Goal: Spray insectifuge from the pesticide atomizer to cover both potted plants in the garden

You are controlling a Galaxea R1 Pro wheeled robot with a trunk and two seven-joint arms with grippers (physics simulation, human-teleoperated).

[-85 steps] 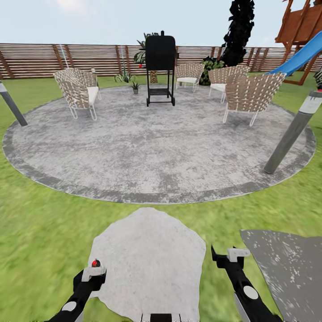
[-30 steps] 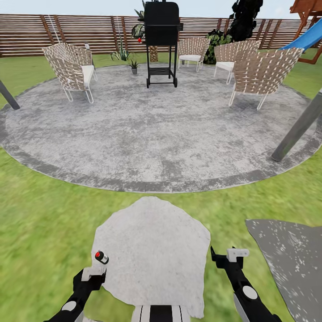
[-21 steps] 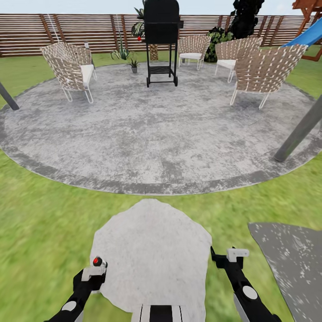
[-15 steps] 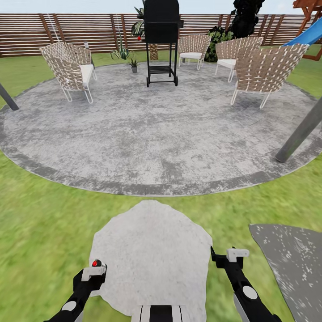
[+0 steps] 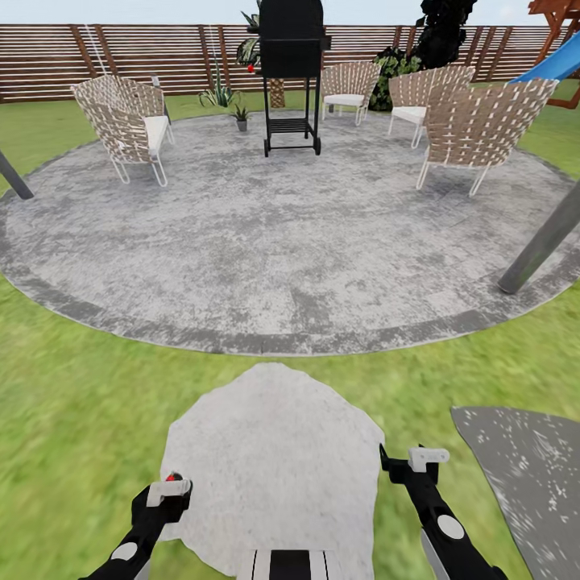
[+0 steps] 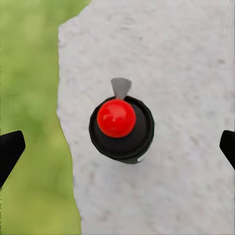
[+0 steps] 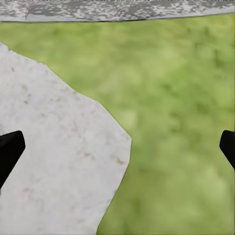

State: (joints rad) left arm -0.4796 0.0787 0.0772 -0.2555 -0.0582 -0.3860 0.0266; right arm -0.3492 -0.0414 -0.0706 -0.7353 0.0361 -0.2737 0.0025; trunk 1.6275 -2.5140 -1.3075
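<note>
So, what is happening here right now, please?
The robot stands on the lawn before a round patio. Its left gripper is open and hangs straight above the atomizer, a black bottle with a red cap standing on a pale stepping stone. The right gripper is open over the stone's edge. One potted plant sits far off near the grill.

I count four woven chairs on the patio: one at the left, one at the back, and two at the right. One black grill stands among them. I see one small potted plant, two grey slanted poles, two stepping stones, and one red-capped atomizer.
</note>
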